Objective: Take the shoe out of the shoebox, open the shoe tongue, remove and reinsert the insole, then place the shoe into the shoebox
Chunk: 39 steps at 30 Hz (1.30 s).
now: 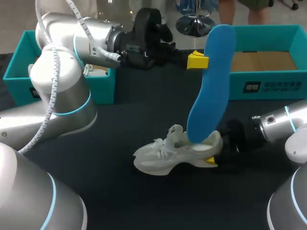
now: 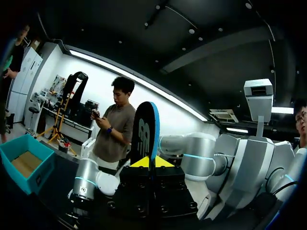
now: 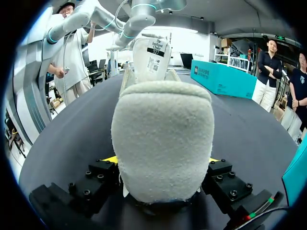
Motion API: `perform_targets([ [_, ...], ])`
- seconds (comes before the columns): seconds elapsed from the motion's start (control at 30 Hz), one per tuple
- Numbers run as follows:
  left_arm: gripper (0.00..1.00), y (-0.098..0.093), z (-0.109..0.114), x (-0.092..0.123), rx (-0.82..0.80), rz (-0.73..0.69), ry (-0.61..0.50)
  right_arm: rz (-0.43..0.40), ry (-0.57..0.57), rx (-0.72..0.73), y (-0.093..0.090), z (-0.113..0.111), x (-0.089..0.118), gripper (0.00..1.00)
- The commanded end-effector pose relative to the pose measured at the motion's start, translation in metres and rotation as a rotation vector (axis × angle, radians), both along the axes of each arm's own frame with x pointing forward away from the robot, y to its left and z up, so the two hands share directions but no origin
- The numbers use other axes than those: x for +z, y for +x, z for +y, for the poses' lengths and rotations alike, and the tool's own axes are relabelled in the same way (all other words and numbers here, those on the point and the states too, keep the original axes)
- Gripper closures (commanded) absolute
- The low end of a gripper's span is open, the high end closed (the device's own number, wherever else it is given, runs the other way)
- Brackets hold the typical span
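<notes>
Shoe point(image 1: 175, 153) lies on the counter point(image 1: 120, 124), its heel clamped in my right pincer point(image 1: 213, 152). My left pincer point(image 1: 202, 61) is closed on the blue insole point(image 1: 211, 91), held upright, its lower end above the shoe.

The insole point(image 1: 211, 86) is held above the shoe point(image 1: 163, 155) on the table point(image 1: 144, 120), shoebox point(image 1: 268, 86) behind.

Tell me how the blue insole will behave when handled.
Probably not very floppy: the insole keeps its shape in the left hand. Likely light, since it looks thin edge-on. Pushed down, it may buckle rather than slide.
</notes>
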<state>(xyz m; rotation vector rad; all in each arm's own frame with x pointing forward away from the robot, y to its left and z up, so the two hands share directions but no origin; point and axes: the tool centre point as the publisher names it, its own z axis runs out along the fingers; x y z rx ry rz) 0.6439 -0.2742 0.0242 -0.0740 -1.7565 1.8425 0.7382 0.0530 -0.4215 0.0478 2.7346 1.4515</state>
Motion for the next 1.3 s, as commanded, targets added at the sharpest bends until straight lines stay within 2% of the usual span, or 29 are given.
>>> perform_targets([
  [0.03,1.0,-0.004,0.014,0.006,0.008,0.018,-0.042,-0.001,-0.004,-0.001,-0.001,0.001,0.0,1.0],
  [0.23,1.0,-0.008,0.028,0.02,-0.021,0.058,-0.083,-0.001,-0.004,-0.001,-0.001,0.001,0.0,1.0],
  [0.5,1.0,-0.013,0.037,0.034,-0.109,0.215,-0.143,-0.001,-0.004,-0.001,-0.001,0.001,0.0,1.0],
  [0.93,1.0,-0.018,0.042,0.035,-0.093,0.301,-0.155,-0.001,-0.004,-0.001,-0.001,0.001,0.0,1.0],
  [1.3,1.0,-0.016,0.044,0.033,-0.085,0.313,-0.145,-0.001,-0.004,-0.001,-0.001,0.001,0.0,1.0],
])
